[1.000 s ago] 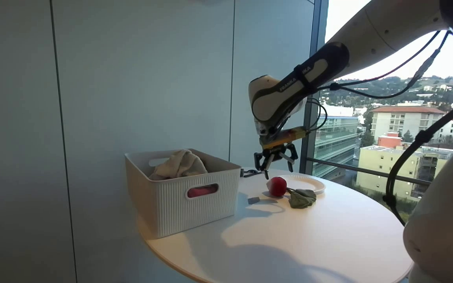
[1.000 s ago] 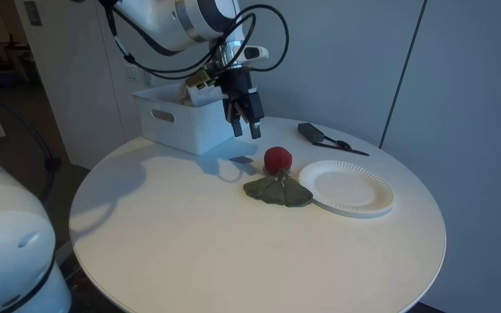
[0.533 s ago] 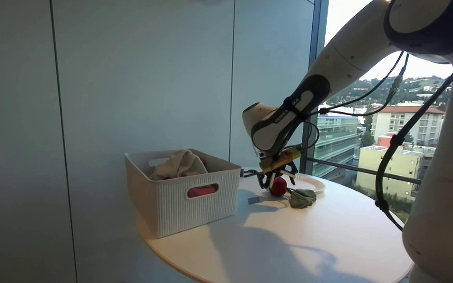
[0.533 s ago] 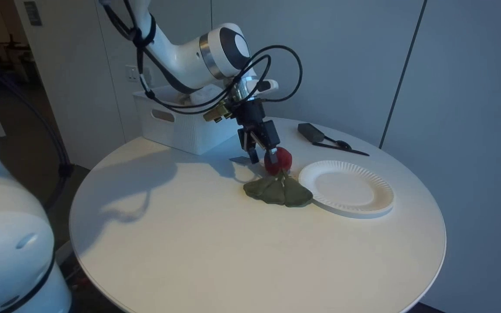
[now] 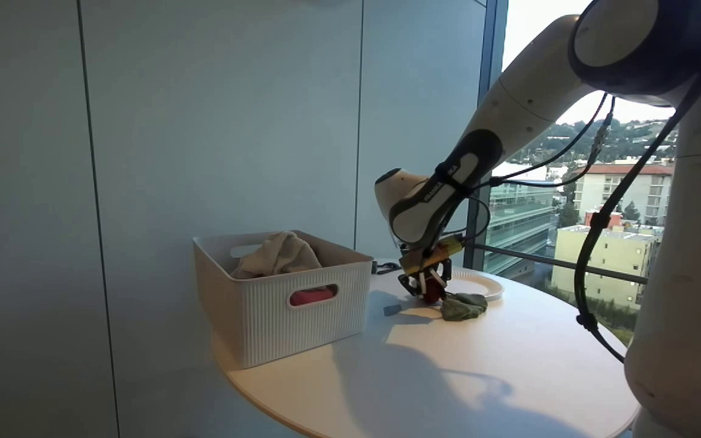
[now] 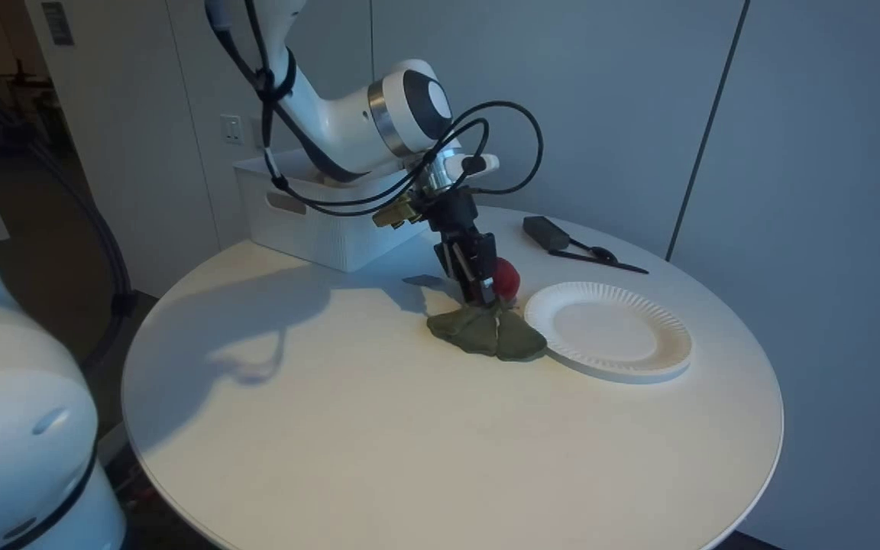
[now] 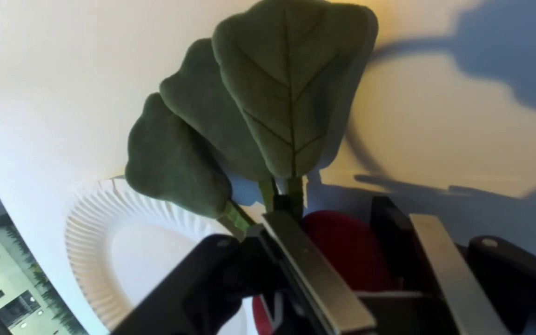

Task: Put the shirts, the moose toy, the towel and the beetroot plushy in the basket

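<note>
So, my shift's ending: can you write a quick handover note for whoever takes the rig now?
Gripper: closing on the beetroot toy, which sits on the table beside the plate.
Basket: holds beige cloth and something red.
Done: those are in, but I can't tell which is shirt or towel.
Left: lift the beetroot toy over and drop it in. The moose toy isn't visible; check inside the basket.
</note>
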`<state>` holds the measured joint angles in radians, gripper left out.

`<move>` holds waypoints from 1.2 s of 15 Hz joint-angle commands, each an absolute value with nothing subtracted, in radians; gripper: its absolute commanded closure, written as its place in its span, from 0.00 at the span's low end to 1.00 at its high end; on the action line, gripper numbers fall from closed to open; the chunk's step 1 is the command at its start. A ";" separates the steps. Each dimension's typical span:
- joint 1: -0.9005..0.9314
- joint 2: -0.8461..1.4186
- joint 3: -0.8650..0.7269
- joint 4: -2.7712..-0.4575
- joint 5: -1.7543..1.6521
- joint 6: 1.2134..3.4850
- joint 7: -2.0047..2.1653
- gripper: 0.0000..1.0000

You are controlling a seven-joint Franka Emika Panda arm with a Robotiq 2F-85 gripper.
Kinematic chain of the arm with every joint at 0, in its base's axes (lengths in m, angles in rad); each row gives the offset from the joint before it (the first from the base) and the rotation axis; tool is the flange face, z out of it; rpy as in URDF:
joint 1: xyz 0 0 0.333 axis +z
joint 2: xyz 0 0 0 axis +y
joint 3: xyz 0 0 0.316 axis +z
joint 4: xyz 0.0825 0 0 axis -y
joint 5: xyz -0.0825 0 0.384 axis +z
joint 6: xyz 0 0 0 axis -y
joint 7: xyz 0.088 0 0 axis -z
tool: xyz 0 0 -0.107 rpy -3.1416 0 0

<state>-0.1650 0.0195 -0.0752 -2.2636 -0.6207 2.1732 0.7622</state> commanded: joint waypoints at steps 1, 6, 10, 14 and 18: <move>-0.127 -0.030 -0.079 -2.270 -0.657 2.192 0.828 0.83; -0.081 -0.109 -0.043 -2.269 -0.699 2.130 0.877 0.96; -0.062 -0.237 0.009 -2.247 -0.793 2.006 0.914 0.92; -0.032 -0.362 0.084 -2.188 -0.915 1.904 0.864 0.92; 0.040 -0.433 0.156 -2.086 -0.911 1.902 0.733 0.93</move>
<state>-0.0089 -0.3906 0.1127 -2.1568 -0.9006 1.9195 0.8195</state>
